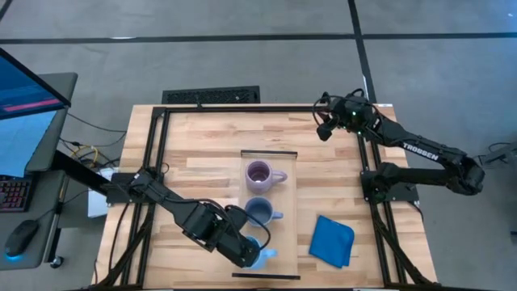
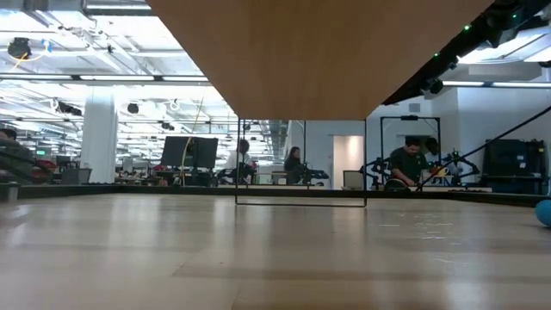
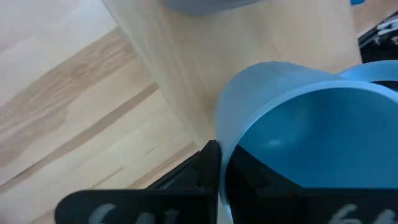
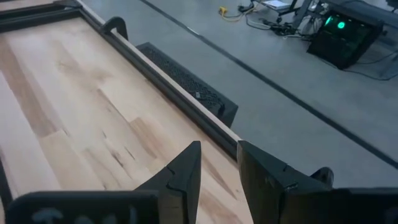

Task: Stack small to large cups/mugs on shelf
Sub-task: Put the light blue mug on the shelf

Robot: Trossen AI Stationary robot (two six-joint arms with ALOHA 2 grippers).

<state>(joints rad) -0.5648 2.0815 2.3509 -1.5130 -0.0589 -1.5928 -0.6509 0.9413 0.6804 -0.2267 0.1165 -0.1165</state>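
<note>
On the light-wood shelf [image 1: 291,202], a pale purple mug [image 1: 260,174] stands toward the far end and a grey-blue mug [image 1: 259,212] at the middle. My left gripper [image 1: 252,257] is over the shelf's near end, shut on the bright light blue mug [image 1: 265,254], which takes up the right part of the left wrist view [image 3: 298,124]. My right gripper [image 1: 325,129] waits at the table's far right corner, touching nothing, its fingers close together [image 4: 217,162]. My left gripper holds the light blue mug by its wall at the rim [image 3: 225,149], with one finger [image 3: 208,163] outside and the other inside the hollow. The mug's mouth faces the wrist camera. I cannot tell whether its base rests on the shelf.
A flat blue cloth [image 1: 333,241] lies on the planked table right of the shelf. A dark frame [image 1: 153,162] runs along the table's edges. In the low view the shelf board [image 2: 310,60] stands raised above the tabletop.
</note>
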